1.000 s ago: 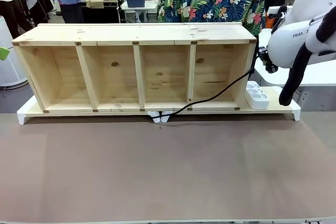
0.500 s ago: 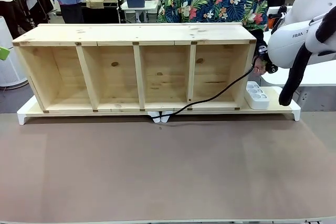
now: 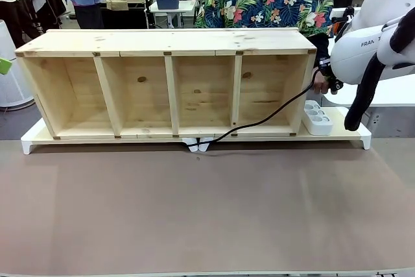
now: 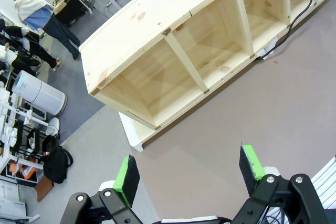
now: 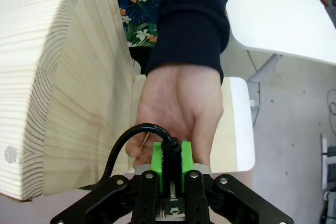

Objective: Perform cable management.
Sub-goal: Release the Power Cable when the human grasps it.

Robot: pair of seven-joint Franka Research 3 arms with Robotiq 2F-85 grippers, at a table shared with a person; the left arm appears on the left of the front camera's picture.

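Handover step, as I judge it: my right gripper (image 5: 169, 162) is clamped on the cable (image 3: 272, 113) at the shelf's (image 3: 168, 43) right end, the person's hand (image 5: 176, 111) just behind the pads, the next move calling for coordinated release; left gripper (image 4: 189, 174) spread, idle.

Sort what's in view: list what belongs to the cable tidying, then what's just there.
Job:
thin black power cable
small white power strip
right gripper, fingers shut on the cable
person's hand by it

Just there:
long pine shelf box
open left gripper
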